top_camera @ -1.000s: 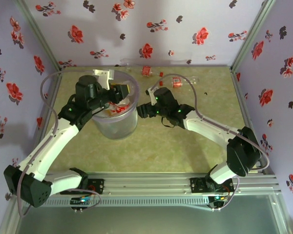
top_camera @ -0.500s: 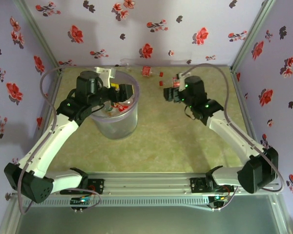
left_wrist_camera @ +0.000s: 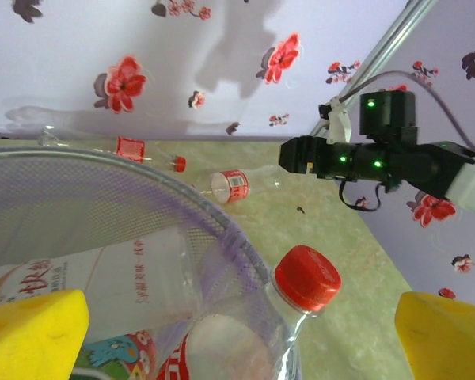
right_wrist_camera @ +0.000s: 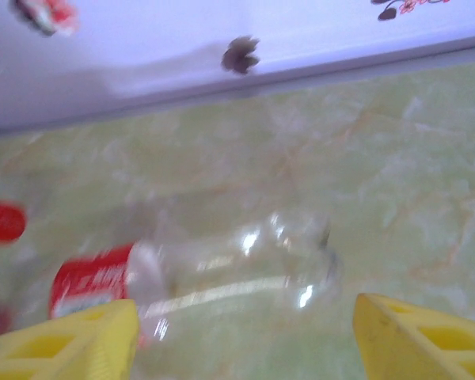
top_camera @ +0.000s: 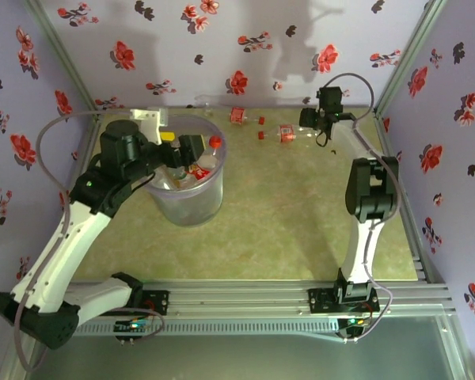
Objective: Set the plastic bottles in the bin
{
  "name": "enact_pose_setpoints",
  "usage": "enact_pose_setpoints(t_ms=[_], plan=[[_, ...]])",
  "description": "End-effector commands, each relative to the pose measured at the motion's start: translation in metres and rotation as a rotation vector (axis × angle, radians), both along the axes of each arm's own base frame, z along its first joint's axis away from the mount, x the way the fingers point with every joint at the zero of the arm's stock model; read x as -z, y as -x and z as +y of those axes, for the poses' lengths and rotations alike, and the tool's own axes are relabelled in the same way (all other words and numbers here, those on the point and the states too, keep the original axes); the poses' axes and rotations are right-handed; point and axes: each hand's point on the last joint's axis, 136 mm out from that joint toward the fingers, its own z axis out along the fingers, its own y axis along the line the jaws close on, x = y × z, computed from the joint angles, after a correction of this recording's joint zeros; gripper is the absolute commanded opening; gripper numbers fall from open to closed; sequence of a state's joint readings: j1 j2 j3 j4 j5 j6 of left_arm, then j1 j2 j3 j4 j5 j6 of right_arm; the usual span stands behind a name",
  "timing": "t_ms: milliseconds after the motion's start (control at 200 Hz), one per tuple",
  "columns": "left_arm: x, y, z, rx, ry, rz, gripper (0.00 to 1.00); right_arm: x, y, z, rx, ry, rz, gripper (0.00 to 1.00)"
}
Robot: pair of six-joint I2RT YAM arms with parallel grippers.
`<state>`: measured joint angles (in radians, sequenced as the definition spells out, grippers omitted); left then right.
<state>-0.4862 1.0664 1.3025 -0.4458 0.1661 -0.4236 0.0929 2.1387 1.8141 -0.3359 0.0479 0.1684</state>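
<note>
The bin point(top_camera: 215, 192) is a pale translucent bucket at the left middle, with several plastic bottles inside. One red-capped bottle point(left_wrist_camera: 306, 277) leans against its rim point(left_wrist_camera: 222, 229). My left gripper point(top_camera: 194, 152) hovers over the bin, its yellow fingers point(left_wrist_camera: 32, 332) wide open and holding nothing. A clear bottle with a red label point(top_camera: 286, 133) lies near the back wall. My right gripper point(top_camera: 309, 120) is just right of it, open. In the right wrist view that bottle point(right_wrist_camera: 222, 269) lies blurred between the fingers point(right_wrist_camera: 427, 340), untouched. Another red-labelled bottle point(top_camera: 237, 115) lies further back.
A red cap point(top_camera: 261, 135) sits on each of the two bottles on the table. The flowered back wall point(top_camera: 245, 47) and the right corner post point(top_camera: 396, 71) stand close behind my right gripper. The green tabletop point(top_camera: 285, 222) stretches in front of the bin.
My left gripper has opened over the bin, and the red-capped bottle now rests inside. The right arm has swung from the table's middle to the back right, beside the lying bottle.
</note>
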Motion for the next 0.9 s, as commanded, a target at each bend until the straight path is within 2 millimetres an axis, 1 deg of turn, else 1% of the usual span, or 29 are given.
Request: enact_pose_setpoints(t_ms=[0, 20, 45, 65, 105, 155, 175, 205, 270, 390, 485, 630, 770, 780, 860, 895], plan=[[-0.008, 0.009, 0.02, -0.058, -0.015, -0.026, 1.0, 0.005, -0.023, -0.008, 0.018, -0.021, 0.022, 0.71], [-0.008, 0.01, 0.022, -0.064, -0.016, -0.029, 1.0, 0.006, -0.028, -0.009, 0.02, -0.022, 0.022, 0.71], [-0.007, 0.011, 0.024, -0.071, -0.017, -0.028, 1.0, 0.013, -0.032, -0.01, 0.023, -0.021, 0.034, 0.71], [-0.007, 0.012, 0.026, -0.074, -0.017, -0.028, 1.0, 0.012, -0.037, -0.012, 0.024, -0.021, 0.032, 0.71], [-0.005, 0.013, 0.028, -0.079, -0.017, -0.025, 1.0, 0.021, -0.042, -0.014, 0.027, -0.022, 0.049, 0.71], [-0.003, 0.014, 0.03, -0.086, -0.016, -0.023, 1.0, 0.025, -0.048, -0.016, 0.03, -0.023, 0.053, 0.7], [-0.002, 0.014, 0.031, -0.088, -0.015, -0.021, 1.0, 0.03, -0.05, -0.016, 0.029, -0.023, 0.062, 0.7], [-0.001, 0.014, 0.032, -0.089, -0.016, -0.019, 1.0, 0.033, -0.054, -0.016, 0.027, -0.022, 0.062, 0.69], [0.001, 0.014, 0.032, -0.092, -0.016, -0.013, 1.0, 0.04, -0.057, -0.016, 0.016, -0.021, 0.072, 0.68], [0.004, 0.012, 0.033, -0.099, -0.012, -0.006, 1.0, 0.045, -0.058, -0.012, -0.009, -0.03, 0.084, 0.67], [0.006, 0.01, 0.031, -0.098, -0.007, -0.004, 1.0, 0.049, -0.051, -0.006, -0.043, -0.047, 0.112, 0.68], [0.01, 0.007, 0.031, -0.101, -0.006, 0.002, 1.0, 0.057, -0.036, 0.007, -0.109, -0.097, 0.139, 0.68], [0.014, 0.008, 0.03, -0.101, -0.005, 0.015, 1.0, 0.058, -0.021, 0.015, -0.154, -0.143, 0.166, 0.67], [0.015, 0.008, 0.03, -0.099, -0.006, 0.016, 1.0, 0.055, -0.021, 0.016, -0.157, -0.146, 0.161, 0.67], [0.015, 0.008, 0.031, -0.103, -0.003, 0.017, 1.0, 0.058, -0.007, 0.019, -0.176, -0.162, 0.19, 0.67], [0.016, 0.008, 0.031, -0.102, -0.003, 0.018, 1.0, 0.054, -0.001, 0.022, -0.187, -0.176, 0.193, 0.67]])
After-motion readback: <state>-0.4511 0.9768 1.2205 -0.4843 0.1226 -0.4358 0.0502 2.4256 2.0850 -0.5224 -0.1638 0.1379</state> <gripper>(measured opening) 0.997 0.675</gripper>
